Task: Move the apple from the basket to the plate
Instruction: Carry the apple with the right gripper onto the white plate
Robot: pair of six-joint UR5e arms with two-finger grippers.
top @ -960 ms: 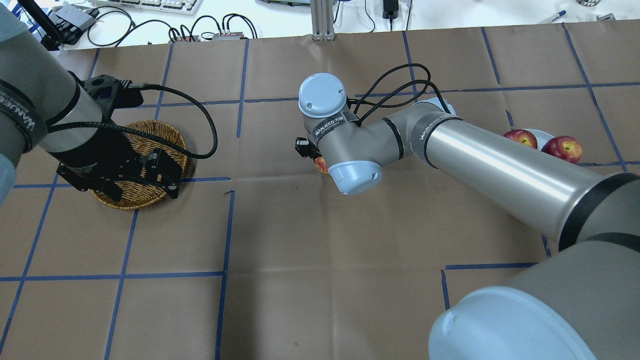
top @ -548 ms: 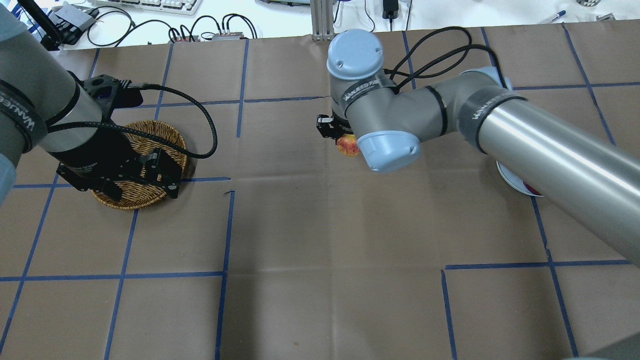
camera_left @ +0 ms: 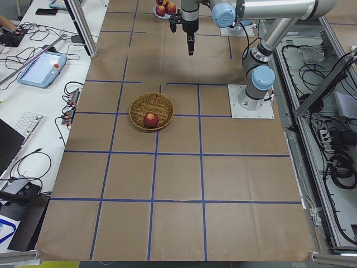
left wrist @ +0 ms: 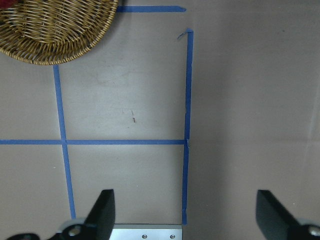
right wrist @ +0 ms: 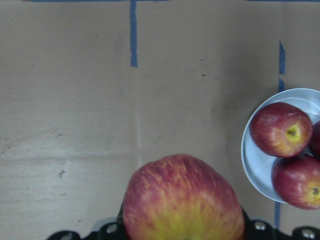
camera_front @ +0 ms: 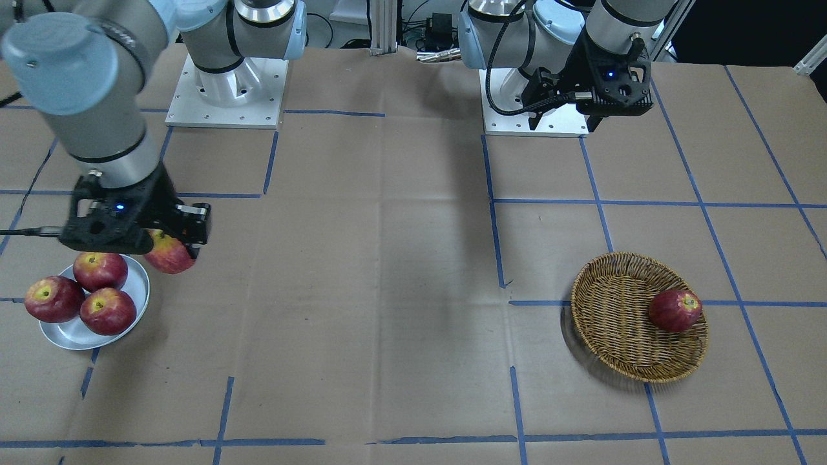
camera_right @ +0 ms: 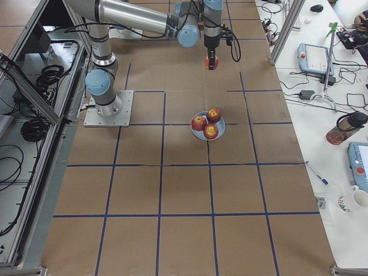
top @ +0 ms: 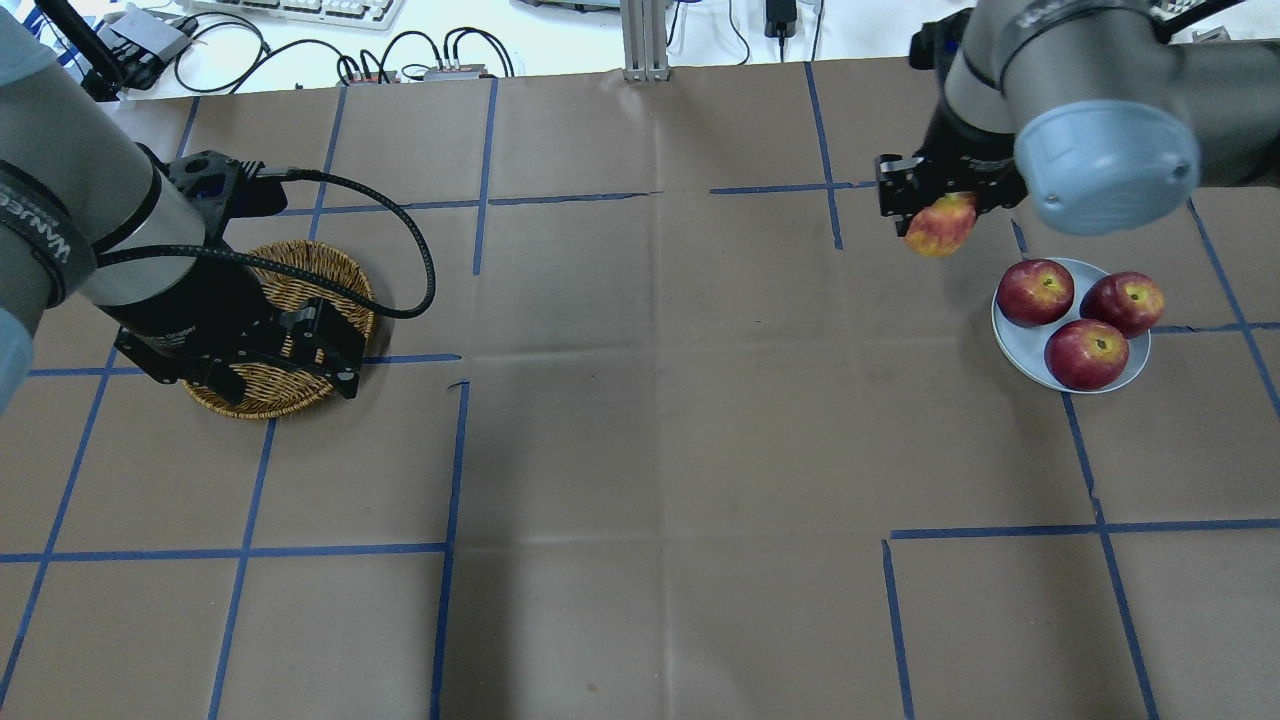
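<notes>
My right jaws grip the yellow-blushed pink-red apple (top: 940,226) aloft just beside the small pale round plate (top: 1018,345), so I'd aim for its bare patch and lower gently, clear of the three dark-red apples (top: 1087,353); my left jaws gape wide.

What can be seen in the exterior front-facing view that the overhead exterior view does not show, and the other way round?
Only the front-facing view shows the dark red apple lying in the basket, and both arm bases. Only the overhead view shows the keyboard beyond the table; there the left arm hides the basket's inside. Both show the apple held in the right arm's jaws, not yet over the plate with three apples.
</notes>
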